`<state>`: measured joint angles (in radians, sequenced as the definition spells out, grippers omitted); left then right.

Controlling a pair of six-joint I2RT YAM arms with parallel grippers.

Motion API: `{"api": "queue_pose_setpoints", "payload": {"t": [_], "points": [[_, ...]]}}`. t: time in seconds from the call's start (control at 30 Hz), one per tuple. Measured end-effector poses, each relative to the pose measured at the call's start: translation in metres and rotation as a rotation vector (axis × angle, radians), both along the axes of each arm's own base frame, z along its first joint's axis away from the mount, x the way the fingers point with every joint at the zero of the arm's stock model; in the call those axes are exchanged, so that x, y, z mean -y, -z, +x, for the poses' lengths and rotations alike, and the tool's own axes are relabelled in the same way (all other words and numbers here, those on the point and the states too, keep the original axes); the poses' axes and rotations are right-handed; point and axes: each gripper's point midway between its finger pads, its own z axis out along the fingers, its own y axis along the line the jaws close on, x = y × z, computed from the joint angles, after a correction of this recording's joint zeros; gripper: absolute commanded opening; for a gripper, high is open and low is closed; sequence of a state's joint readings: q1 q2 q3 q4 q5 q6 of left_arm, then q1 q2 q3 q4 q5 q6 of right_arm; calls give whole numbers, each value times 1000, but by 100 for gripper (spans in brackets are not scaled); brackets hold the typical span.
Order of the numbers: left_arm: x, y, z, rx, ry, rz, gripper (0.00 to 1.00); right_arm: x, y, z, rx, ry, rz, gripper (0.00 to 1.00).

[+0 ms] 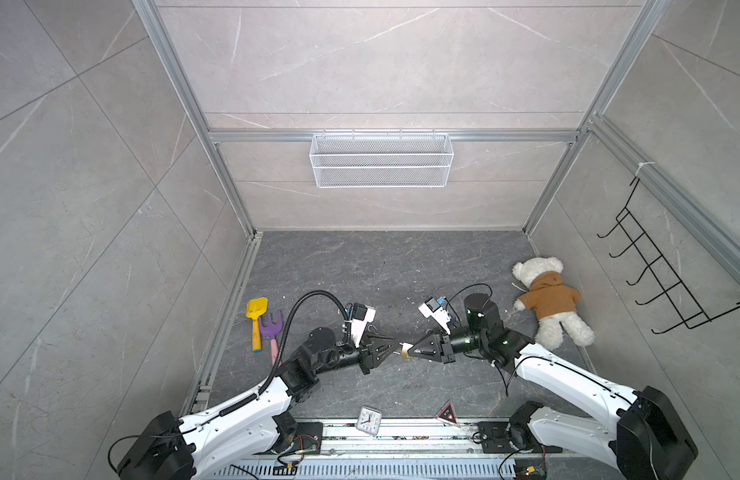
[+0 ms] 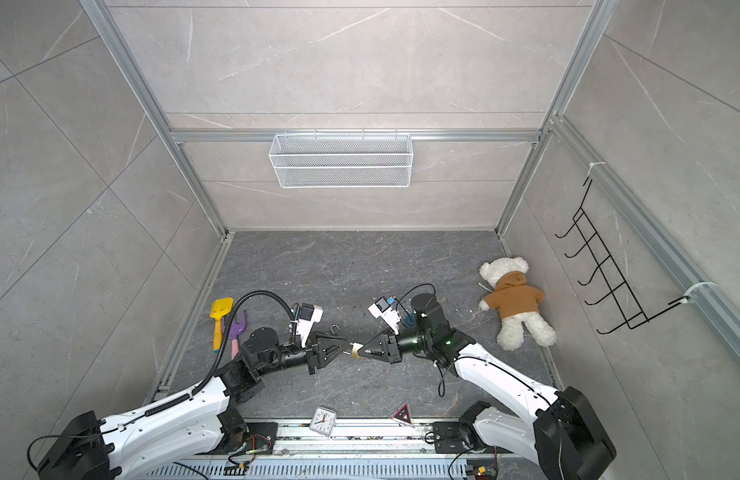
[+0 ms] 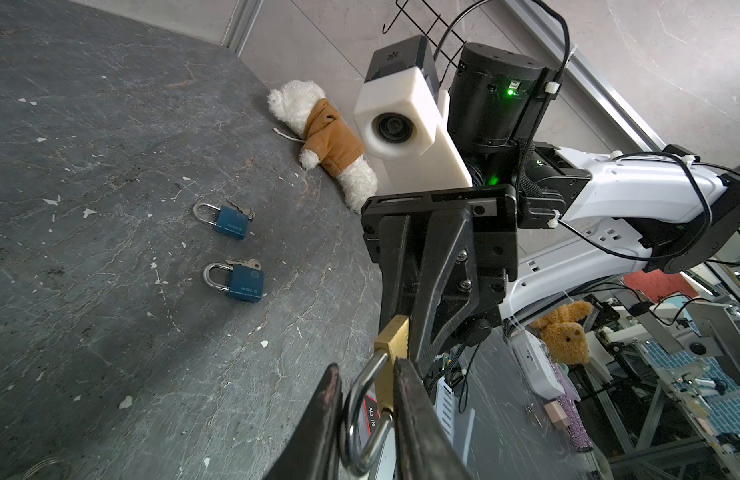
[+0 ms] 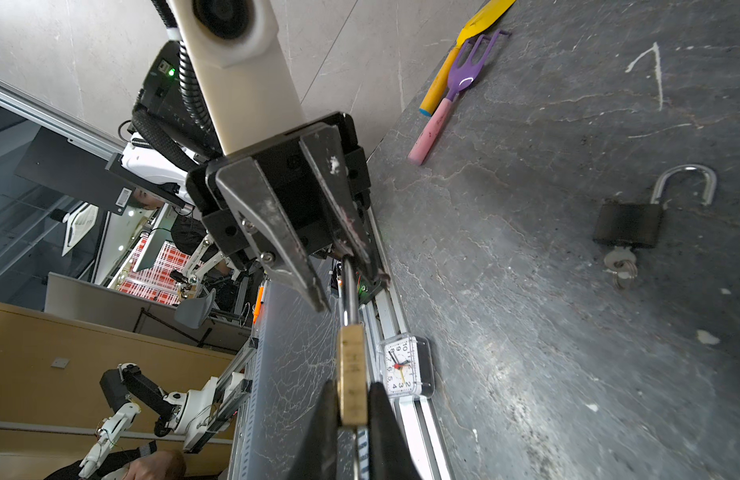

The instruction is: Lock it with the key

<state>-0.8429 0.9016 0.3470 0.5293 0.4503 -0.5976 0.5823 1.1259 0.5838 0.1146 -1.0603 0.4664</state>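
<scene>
1. Padlock of yellow brass with silver loop (image 4: 351, 374) hangs between both grippers.
2. Right gripper (image 1: 409, 351), three o'clock, clamps its body.
3. Left gripper (image 1: 397, 344), nine o'clock, jaws loose round loop.

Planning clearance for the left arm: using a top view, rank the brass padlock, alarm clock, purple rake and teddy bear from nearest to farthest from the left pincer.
1. brass padlock, right at the left pincer, mid-table.
2. alarm clock, front edge.
3. purple rake, left side.
4. teddy bear, right side.
</scene>
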Motion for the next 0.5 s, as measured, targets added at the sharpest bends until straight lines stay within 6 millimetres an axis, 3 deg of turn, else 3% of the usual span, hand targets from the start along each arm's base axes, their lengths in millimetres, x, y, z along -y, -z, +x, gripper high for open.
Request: {"api": "queue_pose_setpoints", "payload": {"t": [0.5], "points": [[0,0,-1,1,6,1,17,2,-4,-2,21,-3,3,0]]}}
